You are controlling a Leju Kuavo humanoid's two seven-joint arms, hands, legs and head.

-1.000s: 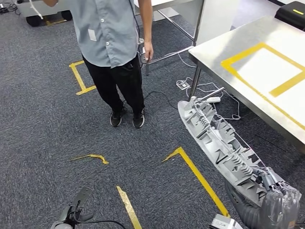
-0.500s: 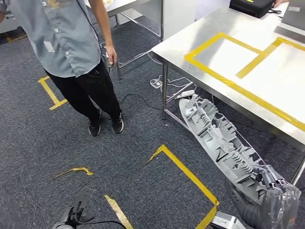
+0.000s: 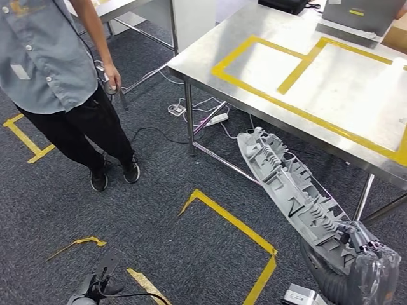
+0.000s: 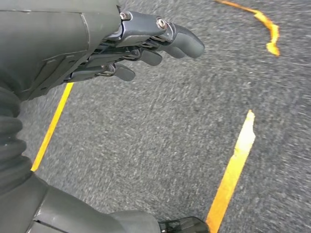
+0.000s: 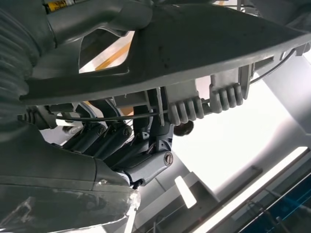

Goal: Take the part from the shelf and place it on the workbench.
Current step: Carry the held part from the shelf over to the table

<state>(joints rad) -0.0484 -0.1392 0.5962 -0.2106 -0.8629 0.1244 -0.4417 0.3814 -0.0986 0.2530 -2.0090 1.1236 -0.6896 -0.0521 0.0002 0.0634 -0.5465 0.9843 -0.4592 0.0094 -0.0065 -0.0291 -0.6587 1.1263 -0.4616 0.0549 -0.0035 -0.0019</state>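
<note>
Right hand (image 3: 372,273), lower right of the head view and wrapped in clear plastic, grips the part (image 3: 292,190), a long grey ribbed plastic piece that runs up toward frame centre, its far tip just below the workbench (image 3: 336,82) edge and not on it. In the right wrist view the fingers (image 5: 110,141) curl up against the part's ribbed underside (image 5: 205,48). Left hand (image 3: 103,276) sits at the lower left of the head view, low over the carpet; in the left wrist view its fingers (image 4: 161,43) are stretched out, slightly apart, holding nothing. The workbench fills the upper right, a steel top with yellow tape rectangles (image 3: 288,70). A grey box stands at its far edge. A person (image 3: 53,70) in a grey shirt and black trousers stands upper left, holding a small device (image 3: 111,86) with a cable. A power strip (image 3: 216,119) and cables lie on the carpet under the bench. Yellow tape marks (image 3: 230,219) cross the grey carpet in the lower middle.
</note>
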